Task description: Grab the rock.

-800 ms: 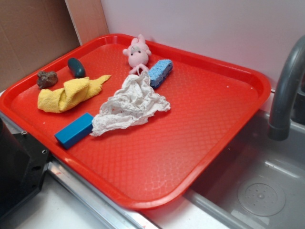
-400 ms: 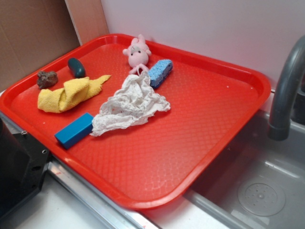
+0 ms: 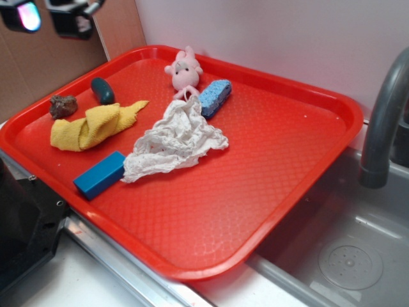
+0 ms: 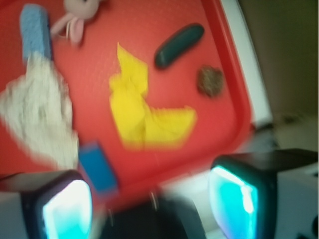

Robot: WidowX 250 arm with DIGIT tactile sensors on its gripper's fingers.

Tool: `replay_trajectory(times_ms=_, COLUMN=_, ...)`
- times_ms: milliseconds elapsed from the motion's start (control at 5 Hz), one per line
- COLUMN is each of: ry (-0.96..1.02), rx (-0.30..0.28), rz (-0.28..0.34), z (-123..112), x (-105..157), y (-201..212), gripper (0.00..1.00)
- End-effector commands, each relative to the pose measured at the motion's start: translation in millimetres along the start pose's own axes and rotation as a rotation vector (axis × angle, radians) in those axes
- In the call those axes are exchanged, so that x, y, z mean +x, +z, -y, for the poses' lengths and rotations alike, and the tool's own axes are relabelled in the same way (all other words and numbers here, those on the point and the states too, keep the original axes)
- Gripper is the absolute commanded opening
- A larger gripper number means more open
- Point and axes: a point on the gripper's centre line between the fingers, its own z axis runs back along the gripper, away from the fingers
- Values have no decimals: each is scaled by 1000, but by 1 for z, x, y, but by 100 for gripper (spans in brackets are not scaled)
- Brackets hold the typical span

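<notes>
Near left rim of red plastic tray (image 3: 332, 102), small lumpy brown-grey rock (image 3: 62, 105), beside dark teal oval (image 3: 102, 90), fingers (image 3: 50, 14) high above, spread wide, empty.

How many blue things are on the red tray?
2. A blue sponge lies near the far rim beside the pink plush toy; a blue block sits near the front-left rim. The white rag could hide more.
</notes>
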Motion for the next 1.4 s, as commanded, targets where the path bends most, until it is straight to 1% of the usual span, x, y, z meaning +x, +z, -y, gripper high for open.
replay_trajectory(times_ms=0, ry=505, rx=95, rz=224, z=-35, x=0, y=-23, gripper=100)
replay_trajectory(times_ms=600, ry=505, rx=95, rz=224, z=-35, x=0, y=-23, gripper=100)
replay_trajectory(times_ms=800, ry=562, rx=32, rz=255, z=-50, x=6, y=-51, gripper=100)
replay_trajectory(times_ms=1000, ry=614, rx=9, rz=246, z=-53, x=7, y=-66, gripper=100)
replay_trajectory(times_ms=1200, ry=650, rx=21, rz=217, z=-62, x=5, y=-85, gripper=100)
